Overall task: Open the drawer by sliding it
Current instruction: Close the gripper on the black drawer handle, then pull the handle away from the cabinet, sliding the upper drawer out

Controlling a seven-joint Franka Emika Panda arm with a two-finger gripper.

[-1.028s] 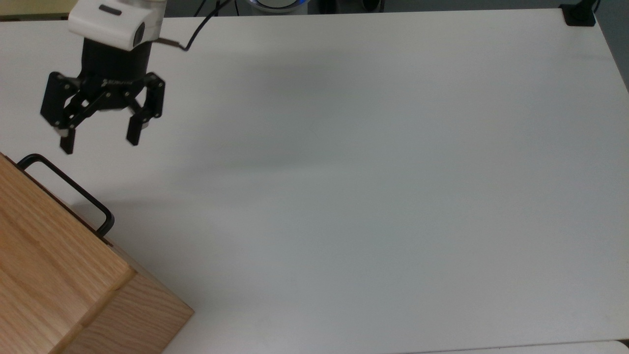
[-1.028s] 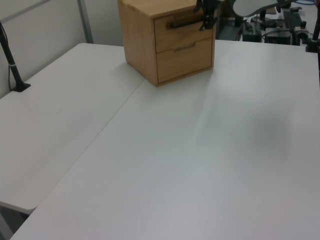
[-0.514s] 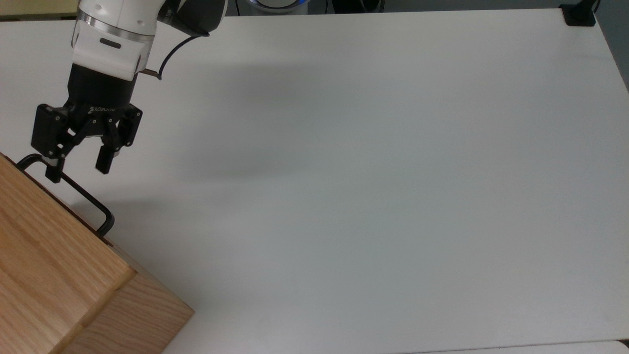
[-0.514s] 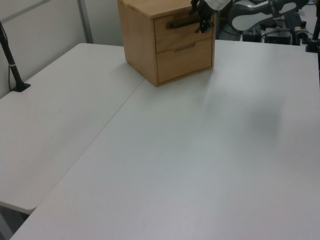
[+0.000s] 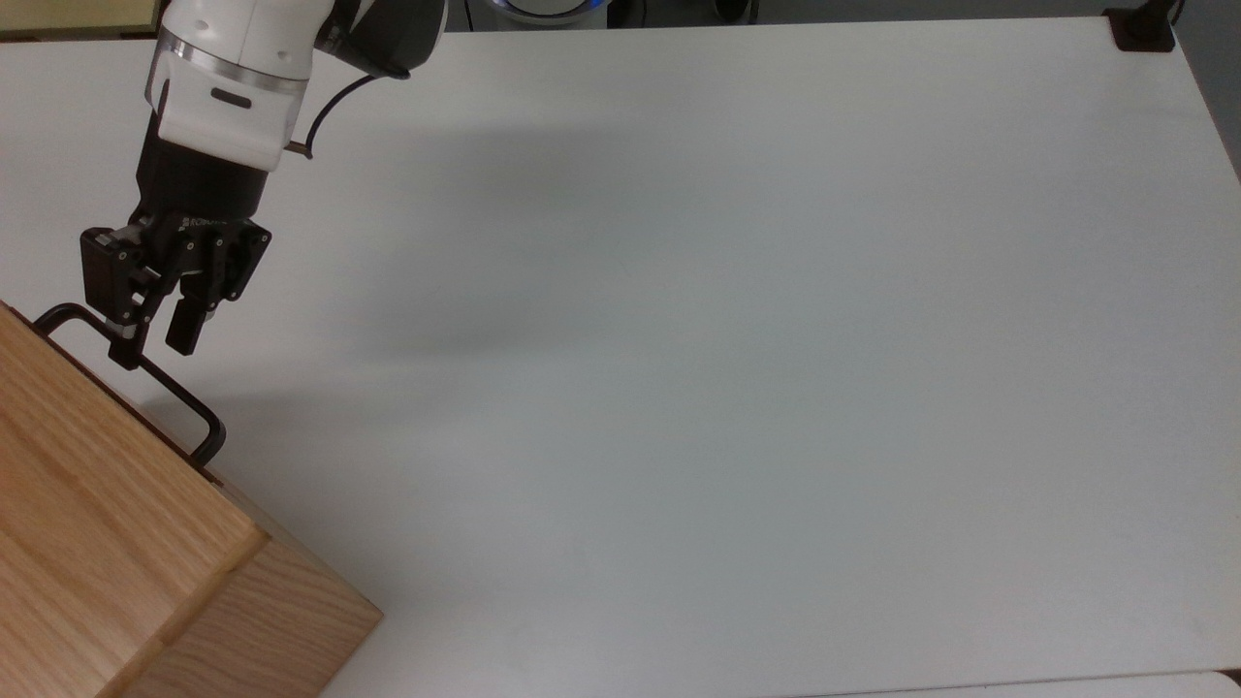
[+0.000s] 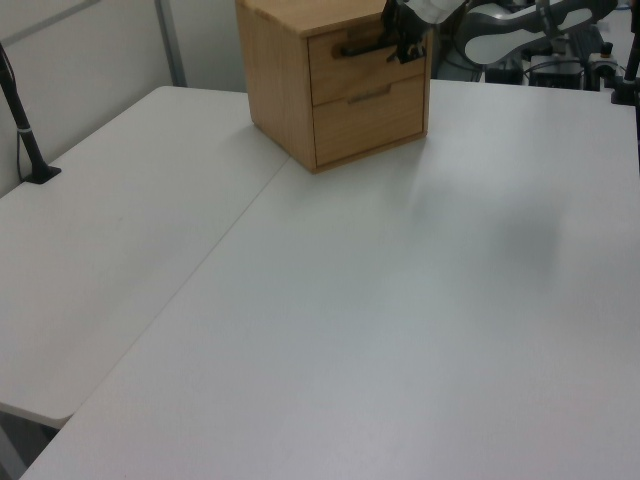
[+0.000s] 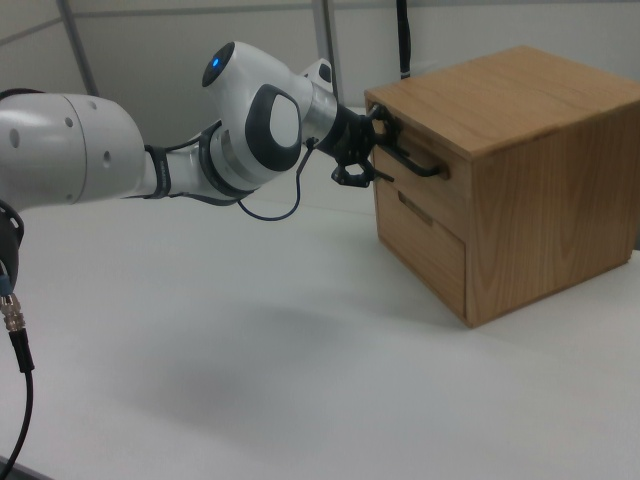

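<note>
Two fingers [image 5: 155, 346] straddle the drawer [image 7: 415, 180] handle [image 5: 145, 373], narrowly parted; gripper lettering unreadable.

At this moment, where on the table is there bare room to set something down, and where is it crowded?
The white table is bare across the top view's middle and right, up to the black clamp at its far corner. It is crowded at the top view's left: the oak-wood cabinet, its upper drawer's black bar handle and the black tool at that handle.
</note>
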